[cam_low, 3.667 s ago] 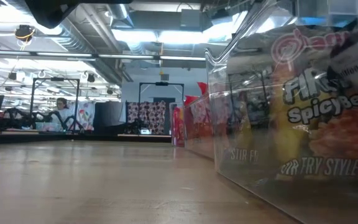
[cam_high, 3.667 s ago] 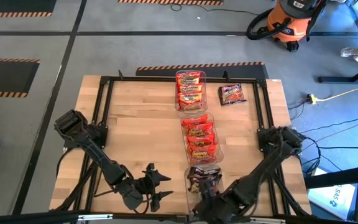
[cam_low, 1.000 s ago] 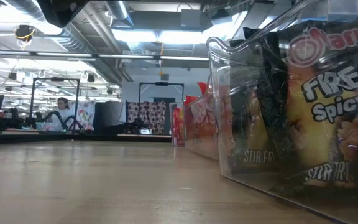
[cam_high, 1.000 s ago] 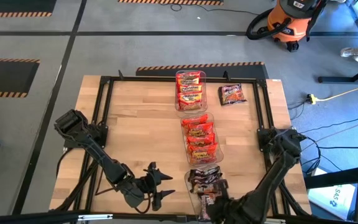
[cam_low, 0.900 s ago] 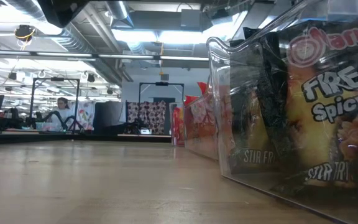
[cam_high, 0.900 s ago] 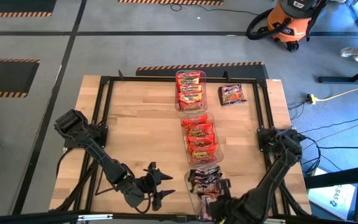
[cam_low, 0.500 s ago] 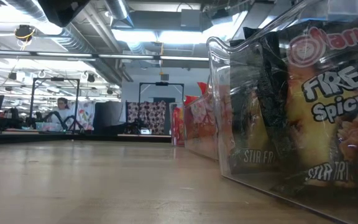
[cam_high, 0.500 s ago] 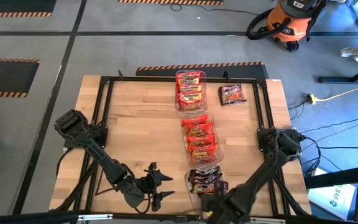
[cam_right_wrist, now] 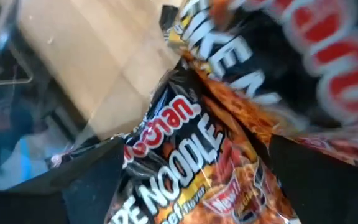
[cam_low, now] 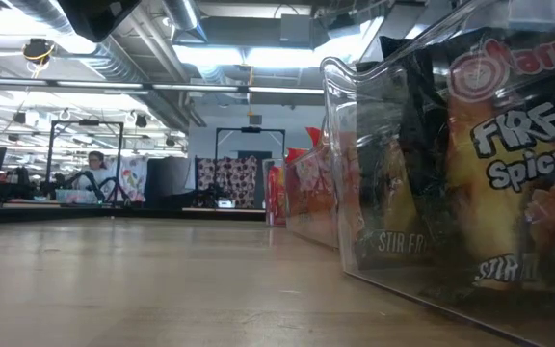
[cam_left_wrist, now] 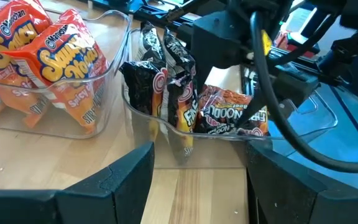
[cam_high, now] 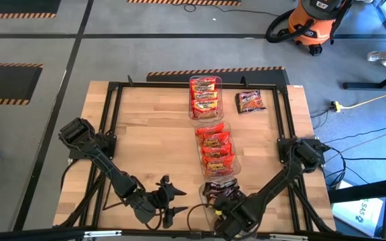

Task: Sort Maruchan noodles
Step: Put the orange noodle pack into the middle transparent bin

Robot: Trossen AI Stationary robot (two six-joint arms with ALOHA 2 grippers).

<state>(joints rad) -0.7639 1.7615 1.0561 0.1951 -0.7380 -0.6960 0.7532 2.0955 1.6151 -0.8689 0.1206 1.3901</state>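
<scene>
Since a second ago: right hand (cam_high: pixel 228 209) came down lower, fingers now spread wide, hanging over the nearest clear bin (cam_high: pixel 220 195) with nothing gripped. Just under it (seen through the right wrist camera), a dark packet (cam_right_wrist: pixel 197 155) lying loose among the other black-and-red packets (cam_left_wrist: pixel 166 81) in that bin. Unmoved: left hand (cam_high: pixel 169 201), parked near the counter's front edge to the left of that bin, fingers apart and empty. Lined up down the counter's middle: far bin (cam_high: pixel 205 97) with red-yellow packets, middle bin (cam_high: pixel 214 148) with orange-red packets (cam_left_wrist: pixel 55 56), near bin with the dark ones. Still outside any bin: one dark packet (cam_high: pixel 250 101), flat on the wood to the right of the far bin.
</scene>
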